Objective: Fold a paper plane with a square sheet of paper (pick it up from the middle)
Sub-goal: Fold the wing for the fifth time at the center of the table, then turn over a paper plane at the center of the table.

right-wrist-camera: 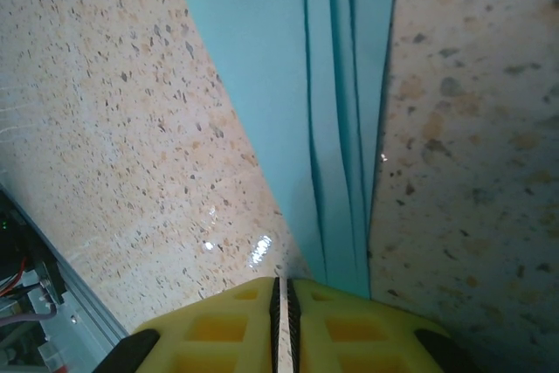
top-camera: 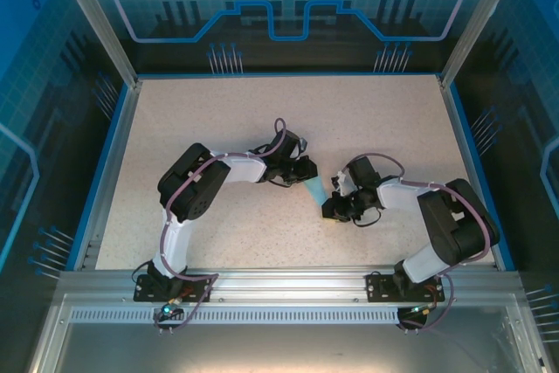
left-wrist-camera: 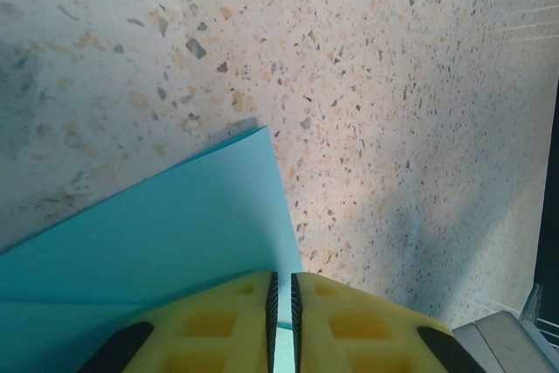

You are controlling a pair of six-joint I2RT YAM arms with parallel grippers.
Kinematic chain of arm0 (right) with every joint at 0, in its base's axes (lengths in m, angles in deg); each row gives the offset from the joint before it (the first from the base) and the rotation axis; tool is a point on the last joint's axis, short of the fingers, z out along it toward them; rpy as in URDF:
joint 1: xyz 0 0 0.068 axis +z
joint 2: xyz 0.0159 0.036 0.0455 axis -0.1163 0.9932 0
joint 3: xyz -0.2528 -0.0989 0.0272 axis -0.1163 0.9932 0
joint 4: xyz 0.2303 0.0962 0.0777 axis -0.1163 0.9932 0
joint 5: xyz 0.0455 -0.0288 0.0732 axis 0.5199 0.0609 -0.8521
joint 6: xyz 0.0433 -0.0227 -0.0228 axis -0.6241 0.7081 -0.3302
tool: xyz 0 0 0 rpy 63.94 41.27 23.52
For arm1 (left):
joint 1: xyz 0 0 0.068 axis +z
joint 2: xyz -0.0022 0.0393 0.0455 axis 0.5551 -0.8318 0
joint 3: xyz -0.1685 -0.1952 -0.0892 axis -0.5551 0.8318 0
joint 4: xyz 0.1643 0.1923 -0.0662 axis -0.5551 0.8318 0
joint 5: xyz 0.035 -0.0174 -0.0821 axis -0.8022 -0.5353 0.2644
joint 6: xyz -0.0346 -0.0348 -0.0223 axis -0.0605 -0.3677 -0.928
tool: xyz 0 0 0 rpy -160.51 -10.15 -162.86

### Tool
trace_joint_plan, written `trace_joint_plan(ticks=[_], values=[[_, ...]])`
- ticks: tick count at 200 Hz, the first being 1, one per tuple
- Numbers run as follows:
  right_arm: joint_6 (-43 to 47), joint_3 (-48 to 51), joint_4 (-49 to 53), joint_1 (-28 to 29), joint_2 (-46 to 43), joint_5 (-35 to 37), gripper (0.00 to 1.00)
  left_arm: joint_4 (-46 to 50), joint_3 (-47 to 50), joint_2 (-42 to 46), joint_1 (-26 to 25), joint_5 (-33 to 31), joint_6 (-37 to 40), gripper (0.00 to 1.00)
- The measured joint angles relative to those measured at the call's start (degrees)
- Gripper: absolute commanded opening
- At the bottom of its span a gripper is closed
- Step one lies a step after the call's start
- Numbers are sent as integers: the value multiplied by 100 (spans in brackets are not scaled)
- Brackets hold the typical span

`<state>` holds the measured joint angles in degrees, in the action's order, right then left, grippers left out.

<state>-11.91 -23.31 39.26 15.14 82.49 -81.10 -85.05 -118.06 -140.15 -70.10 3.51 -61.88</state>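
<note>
Top view: the arms are covering most of the paper plane (top-camera: 313,189), and a small light-blue sliver is showing at frame centre between the two wrists. Both wrist views are cutting off its outline. The speckled beige counter (top-camera: 262,120) is sitting inside blue-patterned enclosure walls (top-camera: 279,6). The left end effector (left-wrist-camera: 281,277) is clenching the paper, with teal showing in its slit. The right end effector (right-wrist-camera: 281,281) is clenched; folded layers are running under its pads, grip unclear.

Arms bent inward; left hand (left-wrist-camera: 281,290) and right hand (right-wrist-camera: 281,290) clamped.
</note>
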Motion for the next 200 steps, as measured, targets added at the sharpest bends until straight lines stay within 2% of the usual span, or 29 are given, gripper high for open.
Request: trace_joint_plan(ticks=[25,48,76,107,140,172,200], values=[[-7,90,79,0,-315,203,18,-2,-2,2,2,4,0,19],[15,92,284,-39,-872,494,29,4,-13,13,0,63,9,21],[131,35,422,-313,-1307,691,35,210,-13,109,0,129,46,27],[321,-201,546,-448,-1193,741,37,553,-11,299,0,201,155,36],[459,-385,531,-461,-839,680,37,691,186,857,0,168,166,38],[597,-472,516,-463,-560,555,37,673,802,1576,0,-74,76,40],[719,-640,452,-463,-313,380,37,682,1231,1858,0,-284,-87,43]])
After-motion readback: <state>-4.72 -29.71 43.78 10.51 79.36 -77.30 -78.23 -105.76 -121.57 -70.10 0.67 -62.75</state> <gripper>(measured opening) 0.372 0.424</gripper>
